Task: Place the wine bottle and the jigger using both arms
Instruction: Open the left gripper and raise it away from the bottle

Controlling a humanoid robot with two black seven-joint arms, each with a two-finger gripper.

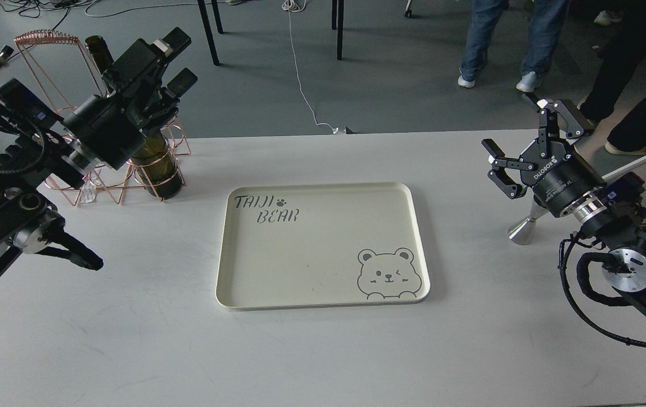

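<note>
The wine bottle [156, 164] stands upright in a copper wire rack [68, 189] at the table's back left; only its mouth and lower body show. My left gripper [178, 61] is in front of the bottle's neck and shoulder, with its fingers spread and pointing up and to the right, holding nothing. The jigger [523, 229] stands on the table at the right, its top hidden behind my right gripper. My right gripper [512, 135] is open just above and left of the jigger, not touching it.
A cream tray [323, 185] printed with a bear and "TAIJI BEAR" lies empty in the middle of the white table [130, 339]. People's legs [492, 39] and chair legs stand on the floor beyond the table's far edge.
</note>
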